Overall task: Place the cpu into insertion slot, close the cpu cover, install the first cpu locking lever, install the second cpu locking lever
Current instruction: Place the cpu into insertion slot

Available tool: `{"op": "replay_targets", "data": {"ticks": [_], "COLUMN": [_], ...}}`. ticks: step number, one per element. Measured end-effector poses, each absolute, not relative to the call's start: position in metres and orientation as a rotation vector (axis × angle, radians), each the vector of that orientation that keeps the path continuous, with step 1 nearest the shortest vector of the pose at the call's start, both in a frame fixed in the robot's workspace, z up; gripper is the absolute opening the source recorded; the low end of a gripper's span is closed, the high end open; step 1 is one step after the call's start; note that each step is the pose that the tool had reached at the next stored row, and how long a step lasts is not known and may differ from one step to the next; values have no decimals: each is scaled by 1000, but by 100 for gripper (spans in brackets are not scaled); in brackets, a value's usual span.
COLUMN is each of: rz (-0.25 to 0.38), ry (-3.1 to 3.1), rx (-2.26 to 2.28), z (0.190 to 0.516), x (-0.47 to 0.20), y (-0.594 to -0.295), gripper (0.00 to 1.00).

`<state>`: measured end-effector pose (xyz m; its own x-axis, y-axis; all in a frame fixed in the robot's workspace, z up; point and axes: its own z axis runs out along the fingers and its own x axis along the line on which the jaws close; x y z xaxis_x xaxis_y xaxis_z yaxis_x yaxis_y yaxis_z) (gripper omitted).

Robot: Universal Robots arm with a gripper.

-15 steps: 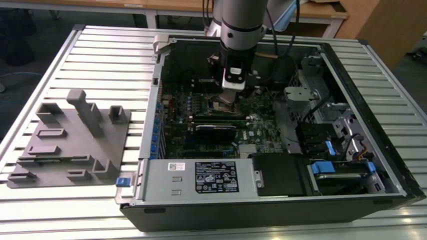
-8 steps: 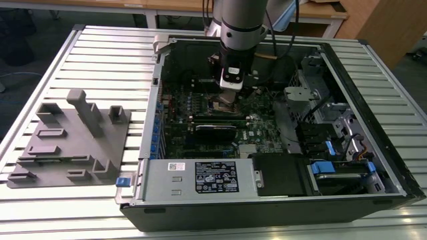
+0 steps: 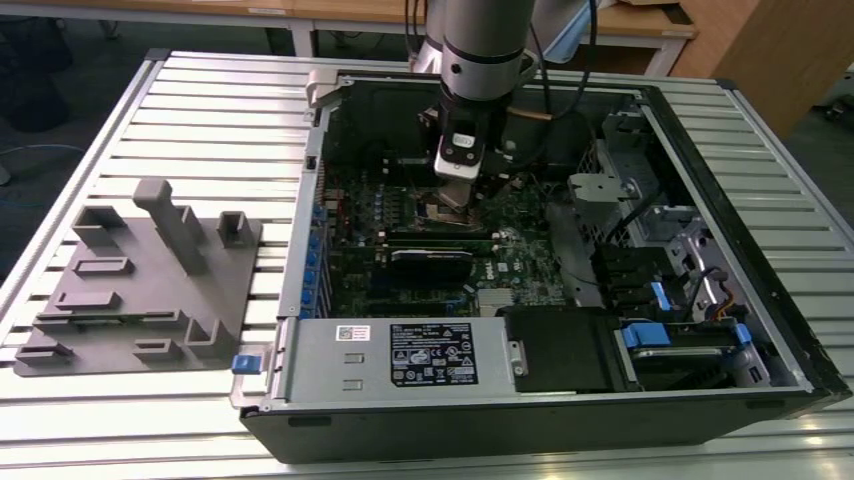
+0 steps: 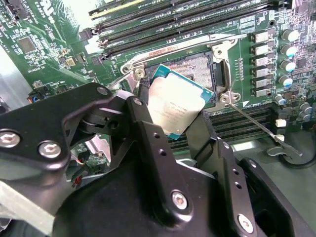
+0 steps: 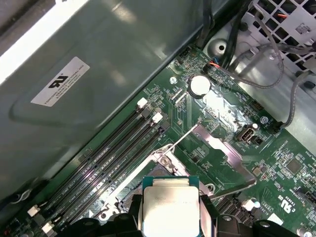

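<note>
The pincer hangs inside the open computer case on the desk, at the upper middle of the exterior view, low over the green circuit board. In the second wrist view the pincer is closed on the chip, with 1 black finger pressed against each of 2 opposite edges and the silvery face in the open.

The chip is in the air, not yet seated. The socket lies directly past its free edge and a little below it, so that 1 corner of the chip overhangs the pin field. The chip looks tilted and slightly turned against the socket's square outline, though the camera angle may exaggerate this.

In the first wrist view the chip sits above the socket. The cover appears swung open to the side, and a thin lever is raised, leaving the socket clear.
</note>
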<state>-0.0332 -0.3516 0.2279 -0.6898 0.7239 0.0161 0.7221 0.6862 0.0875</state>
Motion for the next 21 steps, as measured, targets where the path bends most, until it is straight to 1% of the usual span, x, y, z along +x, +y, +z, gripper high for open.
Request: {"op": "replay_targets", "data": {"ticks": [21], "rz": [134], "ry": [2823], "rx": [1319], "z": [228], "x": [-33], "y": [-352], "gripper": [54]}}
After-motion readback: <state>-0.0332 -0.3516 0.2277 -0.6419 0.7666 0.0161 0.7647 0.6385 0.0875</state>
